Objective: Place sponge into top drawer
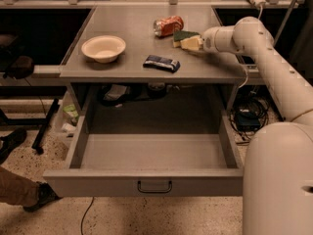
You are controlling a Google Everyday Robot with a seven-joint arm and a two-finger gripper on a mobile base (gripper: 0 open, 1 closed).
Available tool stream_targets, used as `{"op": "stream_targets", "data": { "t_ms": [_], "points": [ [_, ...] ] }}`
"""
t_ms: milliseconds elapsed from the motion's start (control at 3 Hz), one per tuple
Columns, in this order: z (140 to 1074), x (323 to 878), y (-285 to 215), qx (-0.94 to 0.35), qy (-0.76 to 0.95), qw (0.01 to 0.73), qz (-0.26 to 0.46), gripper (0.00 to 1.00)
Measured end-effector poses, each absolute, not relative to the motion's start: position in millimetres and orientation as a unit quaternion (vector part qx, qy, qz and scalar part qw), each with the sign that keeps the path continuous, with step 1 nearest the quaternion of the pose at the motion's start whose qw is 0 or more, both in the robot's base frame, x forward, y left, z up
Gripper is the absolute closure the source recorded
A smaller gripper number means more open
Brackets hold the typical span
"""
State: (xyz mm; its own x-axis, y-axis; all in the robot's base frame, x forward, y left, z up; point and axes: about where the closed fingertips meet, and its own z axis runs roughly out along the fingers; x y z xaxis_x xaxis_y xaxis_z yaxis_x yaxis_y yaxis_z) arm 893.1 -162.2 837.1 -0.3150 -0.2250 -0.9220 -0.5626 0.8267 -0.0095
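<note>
no readable text or labels anywhere

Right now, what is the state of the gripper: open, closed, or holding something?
Gripper: at the sponge on the table top, next to the red can; open or closed cannot be told.

Gripper (194, 44) at sponge (185, 35) (top drawer (146, 180) open)

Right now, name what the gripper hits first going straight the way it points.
The sponge: the gripper points straight at it from right beside it. The can lies just beyond, though depth is unclear.
</note>
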Motion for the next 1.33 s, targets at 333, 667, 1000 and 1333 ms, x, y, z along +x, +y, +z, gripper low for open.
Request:
{"op": "stream_targets", "data": {
  "t_ms": [333, 667, 1000, 1333],
  "points": [
    [849, 885, -166, -0.243, 0.791, 0.542, 0.149, 1.0],
    [866, 868, -172, -0.234, 0.79, 0.552, 0.13, 1.0],
    [879, 836, -173, -0.225, 0.792, 0.555, 0.116, 1.0],
    [888, 797, -179, -0.217, 0.796, 0.554, 0.111, 1.0]
  ]
}}
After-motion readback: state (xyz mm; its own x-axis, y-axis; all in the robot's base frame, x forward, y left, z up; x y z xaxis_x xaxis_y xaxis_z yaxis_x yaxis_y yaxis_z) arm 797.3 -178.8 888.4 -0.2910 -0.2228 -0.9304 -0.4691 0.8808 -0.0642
